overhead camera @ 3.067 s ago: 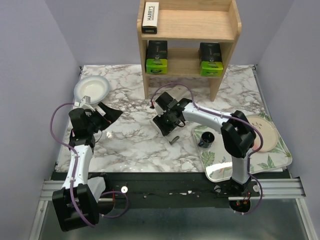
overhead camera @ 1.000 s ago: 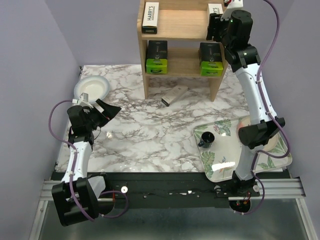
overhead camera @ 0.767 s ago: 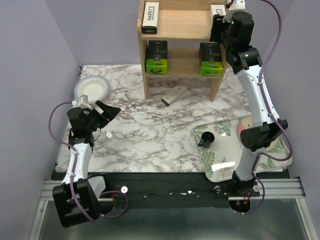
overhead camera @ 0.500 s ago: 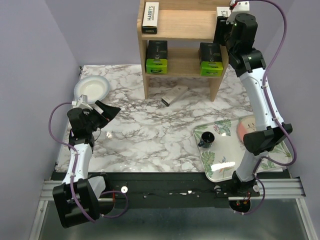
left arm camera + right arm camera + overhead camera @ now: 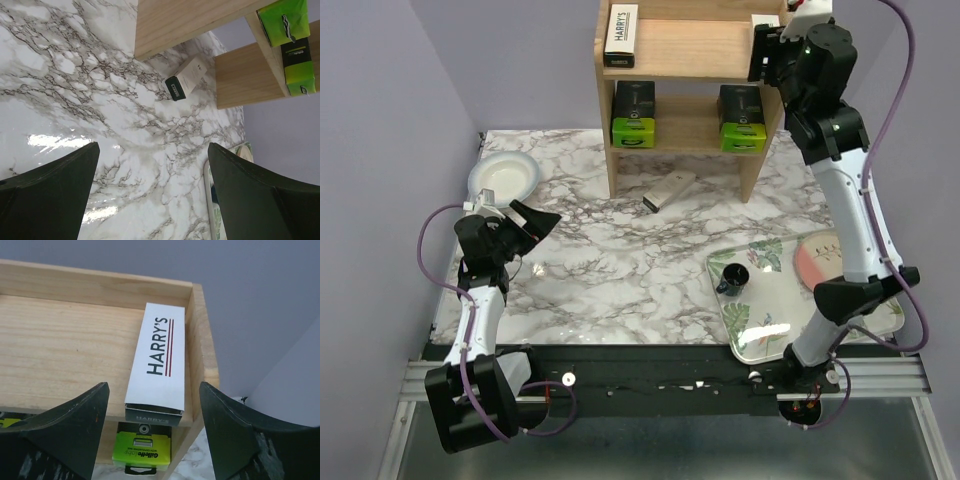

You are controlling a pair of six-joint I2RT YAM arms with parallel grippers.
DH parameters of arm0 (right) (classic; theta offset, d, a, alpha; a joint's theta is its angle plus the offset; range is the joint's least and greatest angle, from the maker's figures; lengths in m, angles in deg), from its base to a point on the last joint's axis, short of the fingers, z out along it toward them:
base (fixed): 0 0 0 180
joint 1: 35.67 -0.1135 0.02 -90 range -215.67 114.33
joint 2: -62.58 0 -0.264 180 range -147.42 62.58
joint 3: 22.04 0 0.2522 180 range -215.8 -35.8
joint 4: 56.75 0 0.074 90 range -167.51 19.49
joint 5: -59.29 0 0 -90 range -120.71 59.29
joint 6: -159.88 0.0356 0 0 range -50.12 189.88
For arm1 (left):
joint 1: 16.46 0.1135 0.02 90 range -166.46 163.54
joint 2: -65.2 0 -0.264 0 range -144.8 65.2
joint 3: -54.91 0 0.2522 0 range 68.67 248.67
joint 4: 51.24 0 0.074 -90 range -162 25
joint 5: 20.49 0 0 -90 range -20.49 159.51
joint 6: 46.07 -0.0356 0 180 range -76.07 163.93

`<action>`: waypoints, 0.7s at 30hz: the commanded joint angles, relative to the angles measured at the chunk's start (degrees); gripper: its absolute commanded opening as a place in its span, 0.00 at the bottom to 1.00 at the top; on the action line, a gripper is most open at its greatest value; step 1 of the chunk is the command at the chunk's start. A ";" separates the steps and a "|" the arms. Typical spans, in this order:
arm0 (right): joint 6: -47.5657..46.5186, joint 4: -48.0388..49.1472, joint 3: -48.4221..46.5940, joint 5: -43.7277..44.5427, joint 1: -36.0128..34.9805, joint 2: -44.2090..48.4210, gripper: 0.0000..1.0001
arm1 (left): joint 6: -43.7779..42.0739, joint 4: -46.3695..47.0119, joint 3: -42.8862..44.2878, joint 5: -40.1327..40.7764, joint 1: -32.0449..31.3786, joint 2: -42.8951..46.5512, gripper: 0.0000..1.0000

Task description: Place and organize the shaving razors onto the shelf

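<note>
From above, you see the loose HARRY'S box [image 5: 669, 190] lying slantwise on the surface [image 5: 600, 270] mostly under the shelf [image 5: 695, 50], nearer the left end effector [image 5: 535, 222]. Left wrist: it is spread wide, with that box ahead. Right wrist: the right end effector [image 5: 154, 385] is spread over the shelved HARRY'S box [image 5: 157, 365].

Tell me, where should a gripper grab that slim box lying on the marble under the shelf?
Probably at the end that sticks out, from the front, closing across its narrow width. The box lies flat and diagonal on the table, so its long sides are exposed with bare marble beside each; the wrist would need turning to match that slant. One end lies under the shelf.
</note>
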 commanded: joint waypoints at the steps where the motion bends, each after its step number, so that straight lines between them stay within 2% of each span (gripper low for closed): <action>1: -2.60 3.51 -1.09 2.12 -0.95 5.94 0.79 | -0.34 0.70 0.25 -0.16 0.37 -0.36 0.99; 2: -2.78 3.60 -0.48 1.33 -0.95 6.99 0.75 | -0.52 0.61 0.17 -0.16 0.46 -0.18 0.99; 4: -2.61 3.69 0.40 -1.65 -0.86 7.96 0.50 | -0.87 0.17 0.25 0.02 0.37 0.17 0.99; 5: -2.25 3.34 1.02 -2.71 -0.86 8.66 0.36 | -0.96 0.08 0.08 0.02 0.37 0.17 0.99; 6: -1.21 2.21 2.24 -4.20 -0.77 8.93 0.07 | -1.04 -0.01 0.08 0.02 0.37 0.34 0.99; 7: 0.11 1.41 3.12 -5.95 -0.77 9.19 0.01 | -1.04 -0.09 -0.10 0.02 0.46 0.61 0.99; 9: 0.30 -2.43 5.23 -12.78 -0.77 9.37 0.01 | -1.13 -0.36 -0.19 0.11 0.46 0.96 0.99; 11: 2.13 -3.86 7.08 -14.58 -0.77 9.55 0.01 | -1.31 -0.80 -0.27 0.11 0.55 1.40 0.99; 14: 3.20 -4.31 9.81 -14.76 -0.77 9.37 0.00 | -1.48 -1.24 -0.19 0.11 0.81 1.92 0.99; 21: 3.11 -4.74 6.39 -11.69 -0.25 5.51 0.01 | -1.48 -1.41 -0.80 0.28 1.60 2.54 0.99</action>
